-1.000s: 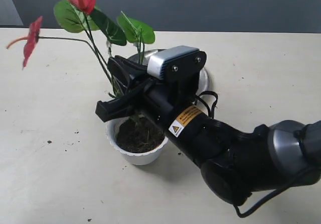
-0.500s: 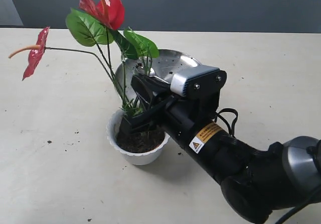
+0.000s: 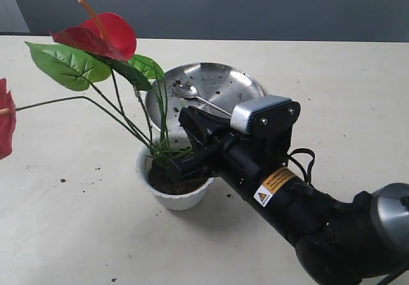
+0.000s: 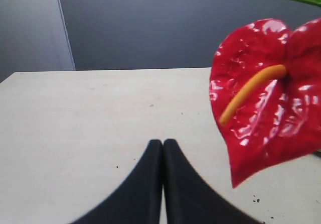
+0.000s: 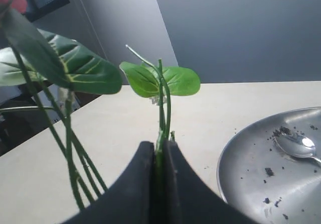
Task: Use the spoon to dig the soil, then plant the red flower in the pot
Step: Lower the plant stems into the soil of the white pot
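The right jaws are pinched shut on the green stem of the red flower (image 3: 105, 34), gripping it low down, right over the pot (image 3: 176, 199); the right wrist view shows the stem (image 5: 161, 108) squeezed between the two black fingers with leaves spreading above them. The foot of the stem reaches down into the dark soil (image 3: 167, 184) that fills the pot, and the whole plant leans toward the left of the exterior view, its blooms and broad leaves well out past the rim. The pot stands on the tabletop (image 3: 64, 221), just in front of a round steel plate (image 3: 236, 84). The spoon (image 3: 185, 91) lies in that plate among scattered soil crumbs. The left jaws are pressed together with nothing between them, and a red bloom (image 4: 261, 118) hangs close by, apart from them.
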